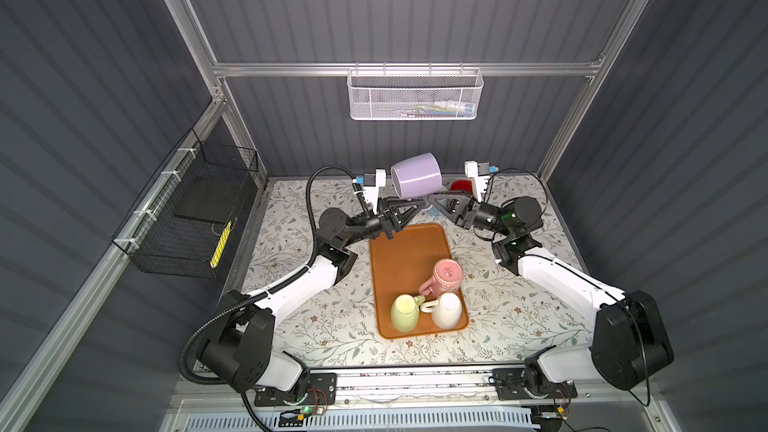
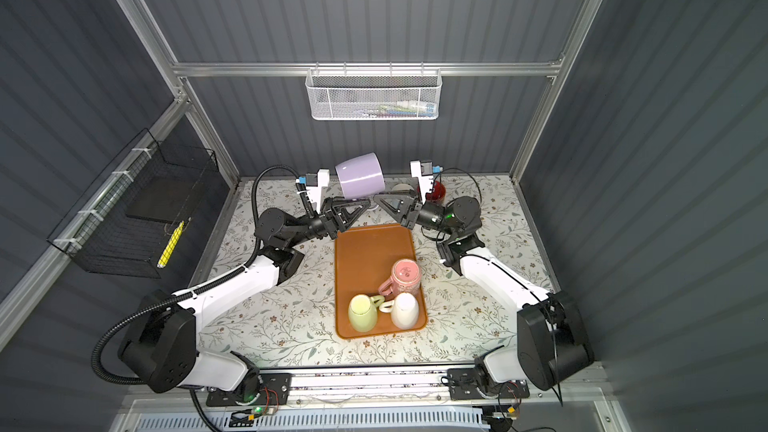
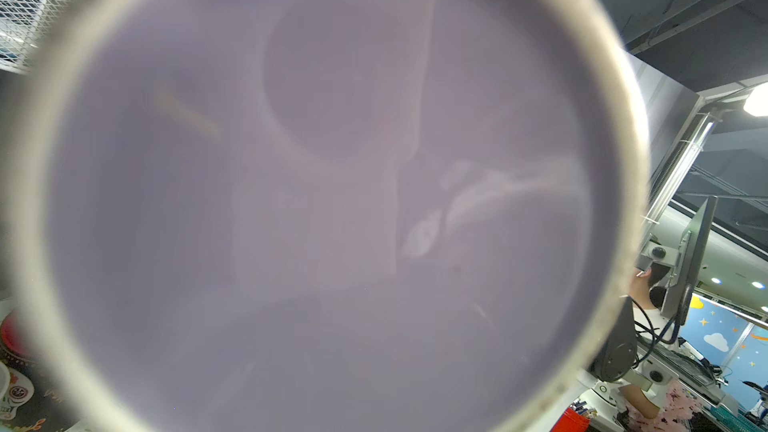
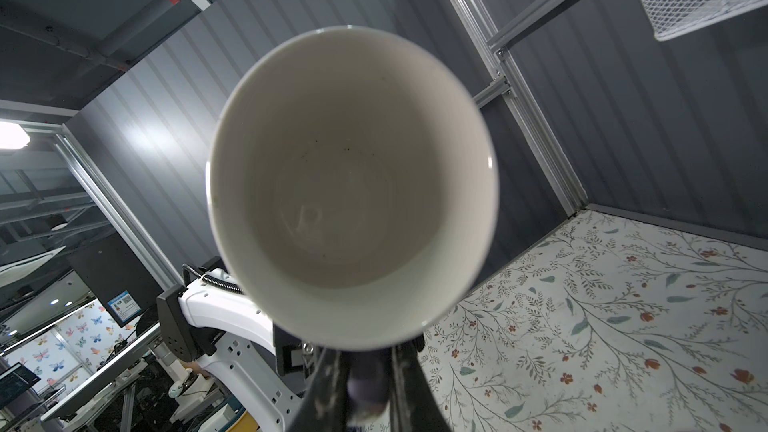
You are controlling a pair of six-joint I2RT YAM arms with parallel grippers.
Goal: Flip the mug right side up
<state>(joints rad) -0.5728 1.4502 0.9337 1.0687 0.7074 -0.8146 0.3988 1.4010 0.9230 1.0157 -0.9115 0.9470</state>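
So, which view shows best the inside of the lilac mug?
The right wrist view: the lilac mug opens toward that camera, its white inside fully visible. The left wrist view shows only its blurred base; both top views show only its outer wall.

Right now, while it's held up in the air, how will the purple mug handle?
Probably slippery: the purple mug has a glossy, reflective glaze. Likely stiff but breakable, looking ceramic. Pinched by the right end effector, apparently at the handle, it may swing.
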